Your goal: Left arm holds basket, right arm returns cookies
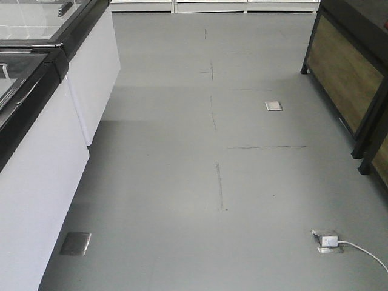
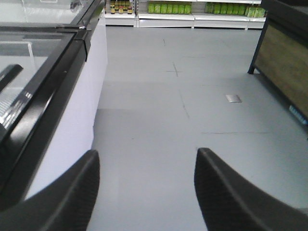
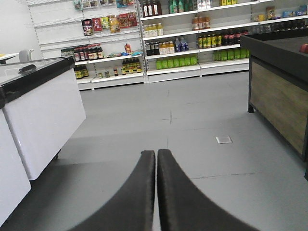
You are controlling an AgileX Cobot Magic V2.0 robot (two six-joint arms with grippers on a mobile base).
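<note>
Down at the bottom of the left wrist view, the black left gripper [image 2: 147, 156] stands spread wide: its two dark textured fingers [image 2: 72, 192] sit far apart with only bare floor between them, holding nothing. In the right wrist view the black right gripper [image 3: 156, 154] is pressed together, its two curved fingers [image 3: 183, 202] meeting along a thin seam at bottom centre with nothing pinched between them.

Beyond both grippers lies a smooth grey floor [image 2: 192, 110] marked with faint dark lines. A small square metal floor plate [image 2: 233, 98] sits right of centre, well ahead of the left gripper. Along the left edge runs a white chest freezer with a black rim and glass lid [image 2: 72, 120]. At the right edge stands a dark-framed display stand with brown wood panels [image 3: 279, 96].

Across the top of the right wrist view, white shop shelves [image 3: 120, 77] carry rows of bottles, with a line of green bottles [image 3: 175, 62] on a lower shelf.

At the lower right of the front view, a white plug [image 1: 330, 241] sits in a floor socket, its white cable [image 1: 364, 251] trailing right.

Where the basket and the cookies are cannot be told from these views.
</note>
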